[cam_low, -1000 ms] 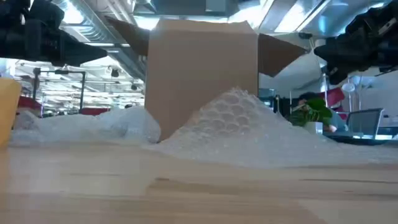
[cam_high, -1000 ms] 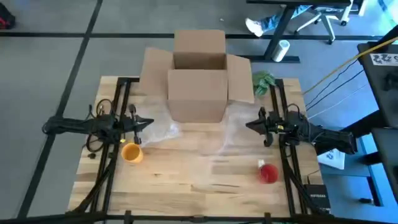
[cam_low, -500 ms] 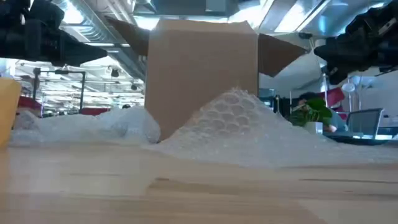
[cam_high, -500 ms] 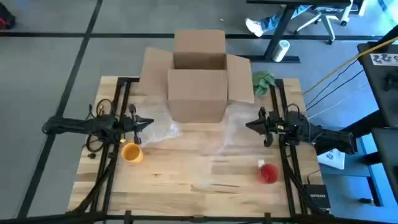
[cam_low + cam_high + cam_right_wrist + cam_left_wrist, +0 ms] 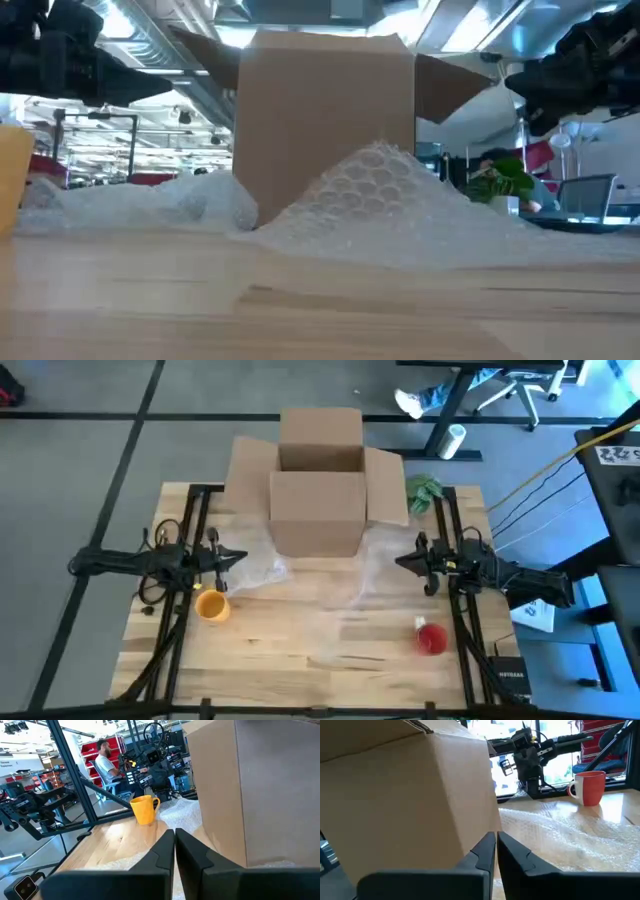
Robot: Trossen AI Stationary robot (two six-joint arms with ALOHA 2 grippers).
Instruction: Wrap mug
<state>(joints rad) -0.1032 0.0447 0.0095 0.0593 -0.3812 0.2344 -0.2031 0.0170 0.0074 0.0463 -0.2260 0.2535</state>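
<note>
A yellow mug (image 5: 212,605) stands upright on the table near the left side, also seen as the mug (image 5: 144,809) in the right wrist view. A red mug (image 5: 431,638) stands on the right near side, and shows as the mug (image 5: 590,787) in the left wrist view. A clear bubble wrap sheet (image 5: 330,575) lies crumpled on the table before the cardboard box (image 5: 318,490). My left gripper (image 5: 243,555) hovers shut just beyond the yellow mug. My right gripper (image 5: 400,560) hovers shut at the wrap's right edge. Neither touches anything.
The open cardboard box (image 5: 325,125) stands at the table's far middle, its flaps spread. A green item (image 5: 423,490) lies at the far right corner. Bare wood (image 5: 330,650) shows toward the near edge. A person (image 5: 106,762) sits in the room beyond.
</note>
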